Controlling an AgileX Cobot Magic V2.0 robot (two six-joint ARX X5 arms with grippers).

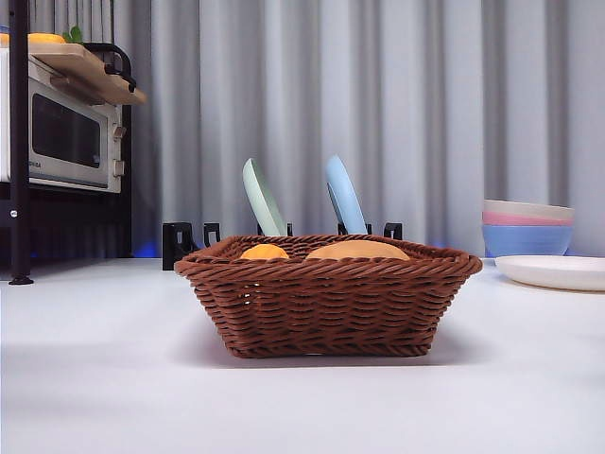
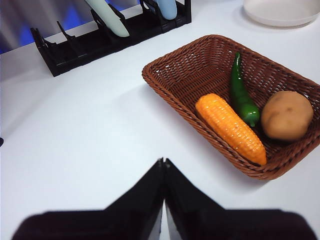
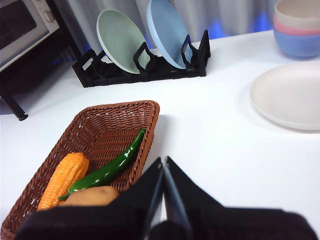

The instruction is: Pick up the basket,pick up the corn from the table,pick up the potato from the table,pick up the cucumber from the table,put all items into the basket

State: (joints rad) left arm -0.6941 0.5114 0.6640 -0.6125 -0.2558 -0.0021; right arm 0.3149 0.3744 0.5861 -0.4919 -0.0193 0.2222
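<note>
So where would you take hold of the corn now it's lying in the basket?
Grip the corn across its middle, coming straight down from above. It lies flat in the basket, with the cucumber close along one side and the rim along the other, so a side approach looks blocked. The left tool is shut.

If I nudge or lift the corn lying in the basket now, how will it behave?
The corn looks rigid and glossy, so black jaws may slip on it unless they grip across its middle. Being rounded and oblong, it would probably roll sideways toward the cucumber beside it. The basket wall should stop it from leaving.
</note>
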